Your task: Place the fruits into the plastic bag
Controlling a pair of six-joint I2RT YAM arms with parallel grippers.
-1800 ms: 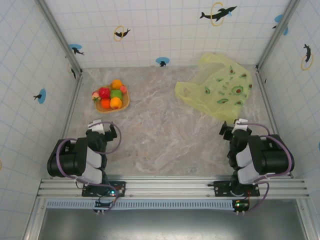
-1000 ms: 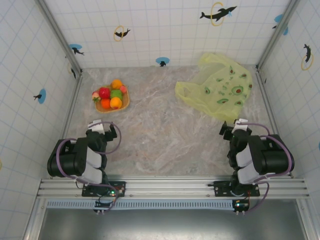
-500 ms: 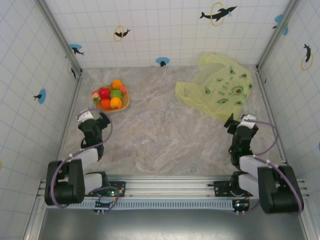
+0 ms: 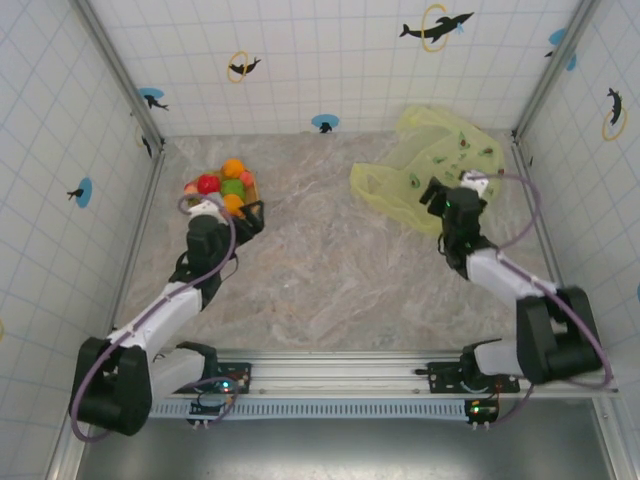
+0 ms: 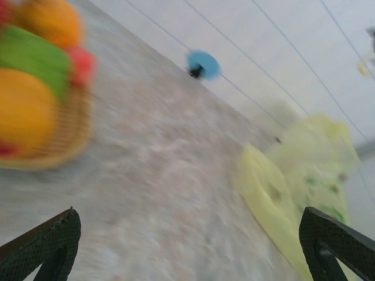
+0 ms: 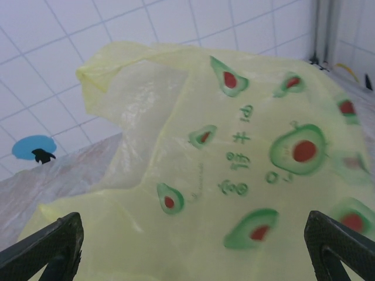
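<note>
Left wrist shot is smearing badly: the fruits and tray are blurring into blobs and getting cropped at the left edge. In the right wrist shot the plastic bag is running off the bottom.

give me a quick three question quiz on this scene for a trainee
1. Fill in: the fruits sit piled on the ___.
2. True or false: the left gripper holds one of the fruits.
3. The right gripper is nearest to: A. the bag B. the fruits C. the left gripper

Key: 1. tray. 2. False: it is open and empty. 3. A.
</note>
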